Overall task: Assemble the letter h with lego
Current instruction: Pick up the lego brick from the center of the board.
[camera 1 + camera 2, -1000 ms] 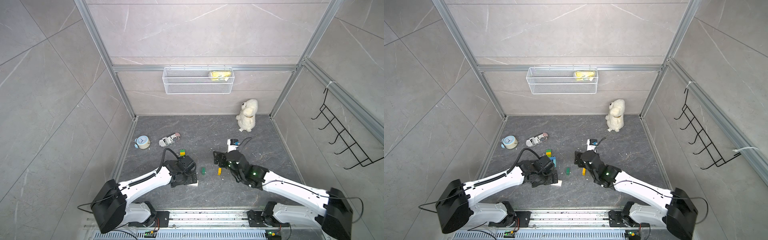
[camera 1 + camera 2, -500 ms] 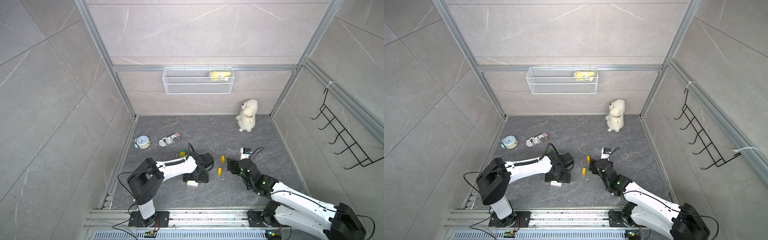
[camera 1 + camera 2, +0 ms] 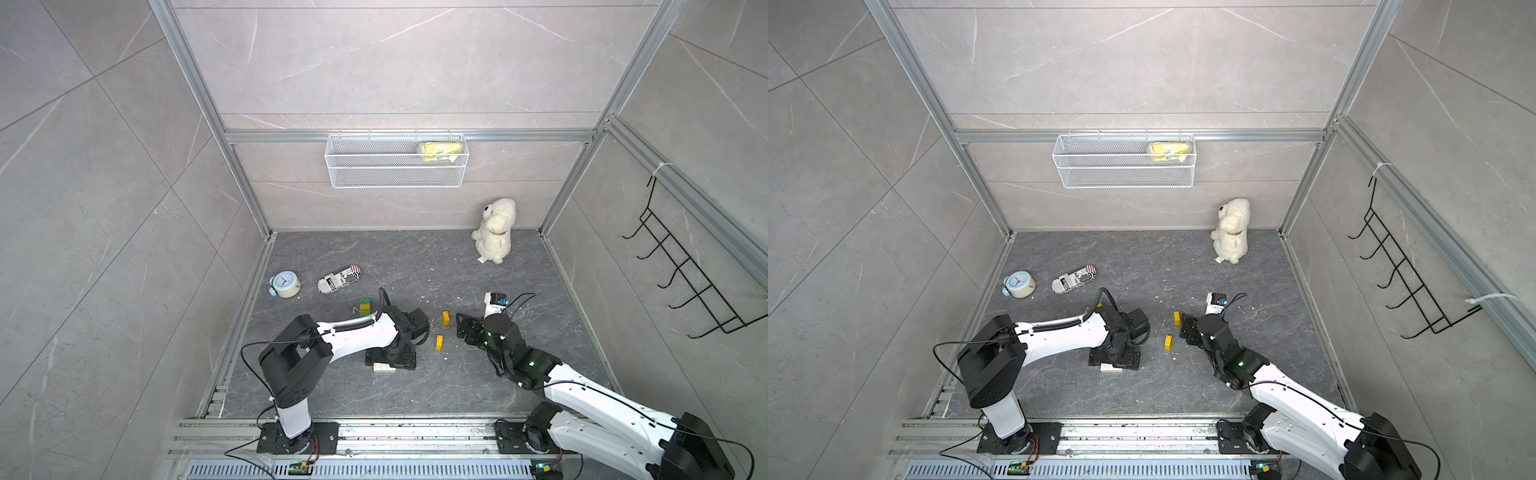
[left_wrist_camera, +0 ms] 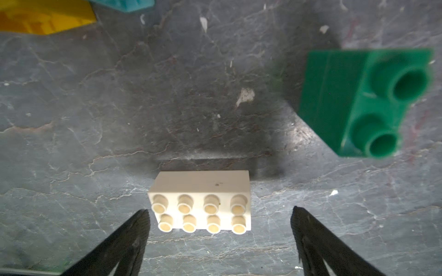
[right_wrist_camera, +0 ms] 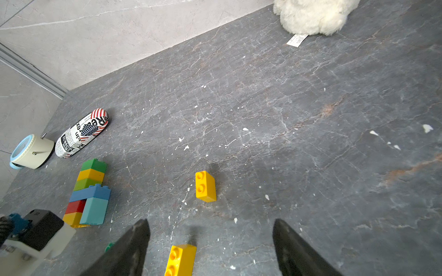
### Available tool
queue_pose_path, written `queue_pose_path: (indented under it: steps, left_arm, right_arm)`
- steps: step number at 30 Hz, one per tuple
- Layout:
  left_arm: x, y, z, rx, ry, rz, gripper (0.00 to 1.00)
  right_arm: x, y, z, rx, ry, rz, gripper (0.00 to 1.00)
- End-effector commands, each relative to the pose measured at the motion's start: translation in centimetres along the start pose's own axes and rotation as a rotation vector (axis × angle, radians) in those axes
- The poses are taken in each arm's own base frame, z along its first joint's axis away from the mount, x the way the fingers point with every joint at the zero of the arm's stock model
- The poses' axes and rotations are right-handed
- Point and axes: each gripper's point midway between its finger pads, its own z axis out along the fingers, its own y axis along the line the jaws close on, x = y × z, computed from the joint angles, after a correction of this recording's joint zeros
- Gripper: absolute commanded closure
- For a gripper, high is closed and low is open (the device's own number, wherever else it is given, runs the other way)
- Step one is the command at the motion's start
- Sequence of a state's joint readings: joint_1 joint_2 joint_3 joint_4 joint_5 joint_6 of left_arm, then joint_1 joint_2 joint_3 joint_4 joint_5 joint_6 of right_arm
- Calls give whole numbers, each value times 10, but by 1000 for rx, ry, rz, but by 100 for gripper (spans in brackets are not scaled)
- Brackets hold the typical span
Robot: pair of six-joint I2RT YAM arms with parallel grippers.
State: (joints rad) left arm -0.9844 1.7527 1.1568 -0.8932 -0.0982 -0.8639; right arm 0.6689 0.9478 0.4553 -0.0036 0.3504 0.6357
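Left arm (image 3: 353, 336) is folded up tight at the elbow, with the forearm reaching out flat and the wrist bent straight down. That puts the left hand (image 4: 218, 215) right over the white brick (image 4: 199, 203). Its fingers (image 4: 134, 236) are spread wide with the brick between the tips. One tip sits just beside a short end and the other is well clear, so nothing's gripped. Right arm (image 3: 582, 386) is folded back sharply at the elbow, which sticks out to the right. The right hand (image 5: 211, 224) is well off to the right of that brick and a bit further back, tilted down, jaws wide apart and empty too.
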Motion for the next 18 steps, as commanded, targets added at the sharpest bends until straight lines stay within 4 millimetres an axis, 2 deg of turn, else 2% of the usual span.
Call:
queue_pose_path:
  steps: [1, 10, 18]
  left_arm:
    - [3, 6, -12, 31, -8, -19, 4]
    - [3, 8, 5, 42, -5, -68, 11]
    - [1, 8, 11, 64, 2, -83, 27]
  right_arm:
    - [4, -1, 2, -5, 17, 18, 16]
    - [3, -6, 3, 7, 19, 28, 16]
    - [6, -6, 5, 3, 32, 33, 17]
